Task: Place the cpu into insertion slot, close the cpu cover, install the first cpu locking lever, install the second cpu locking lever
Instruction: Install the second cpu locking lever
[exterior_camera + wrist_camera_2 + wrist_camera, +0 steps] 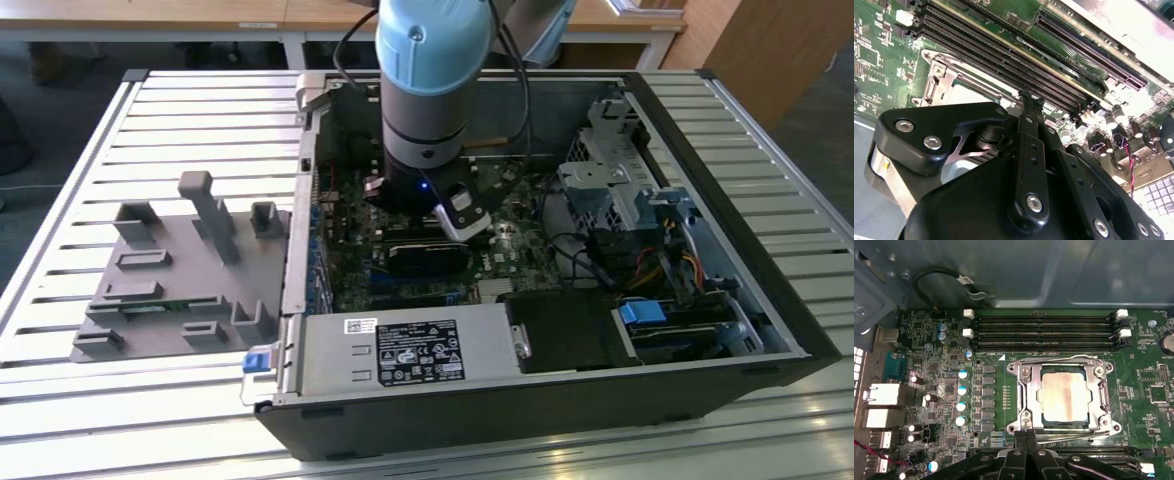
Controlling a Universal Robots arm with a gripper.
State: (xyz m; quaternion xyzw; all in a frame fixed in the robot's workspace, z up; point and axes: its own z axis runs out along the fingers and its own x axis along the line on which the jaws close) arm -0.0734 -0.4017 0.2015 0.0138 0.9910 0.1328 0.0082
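Note:
The cpu (1064, 397) lies flat in the insertion slot (1016, 427), its silvery top showing through the cut-out. The cpu cover (1026, 390) is down over it as a silver frame. One wire locking lever (1054, 360) runs along the side towards the memory slots; the other (1074, 434) runs along the opposite side. My gripper (1026, 436) is shut, with nothing seen between its black fingers, and its tips sit right at the socket's edge by that second lever. In the second wrist view the gripper (1031, 100) points at the socket frame (936, 70). The arm (427, 90) reaches down into the open computer case.
Long black memory slots (1044, 330) flank the socket. Capacitors (961, 390) and rear ports (884, 395) stand beside it. The case holds a power supply (400, 350) and a drive cage (614, 190). A grey fixture (174, 270) sits on the slatted table at the exterior view's left.

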